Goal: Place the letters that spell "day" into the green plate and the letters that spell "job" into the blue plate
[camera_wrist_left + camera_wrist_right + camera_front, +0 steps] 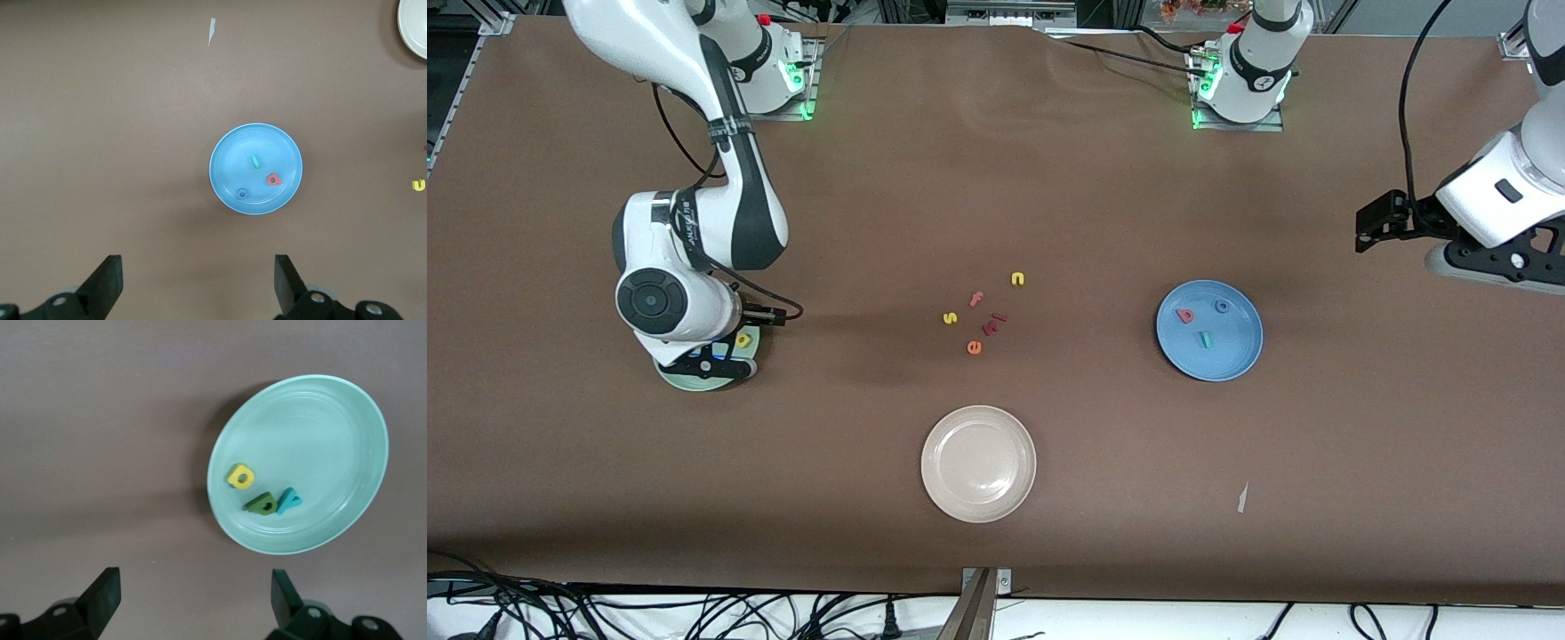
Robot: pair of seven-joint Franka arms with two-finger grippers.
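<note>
The green plate (320, 427) holds the yellow "a" (240, 477), the dark green "d" (262, 504) and the teal "y" (289, 500). My right gripper (193, 597) hangs open and empty just off this plate's edge. In the front view the right hand covers most of the green plate (685, 382); only the "a" (743, 340) and a bit of the "y" show. The blue plate (1232, 356) holds the reddish "b" (1185, 316), the blue "o" (1222, 307) and the teal "j" (1205, 339). My left gripper (197, 280) is open and empty, raised well clear of the blue plate (230, 143).
Between the two plates lie loose letters: yellow "n" (1017, 279), pink "f" (976, 299), yellow "s" (950, 317), orange "e" (974, 348) and a small pink piece (996, 318). A beige plate (978, 462) sits nearer the camera. A white scrap (1242, 498) lies on the cloth.
</note>
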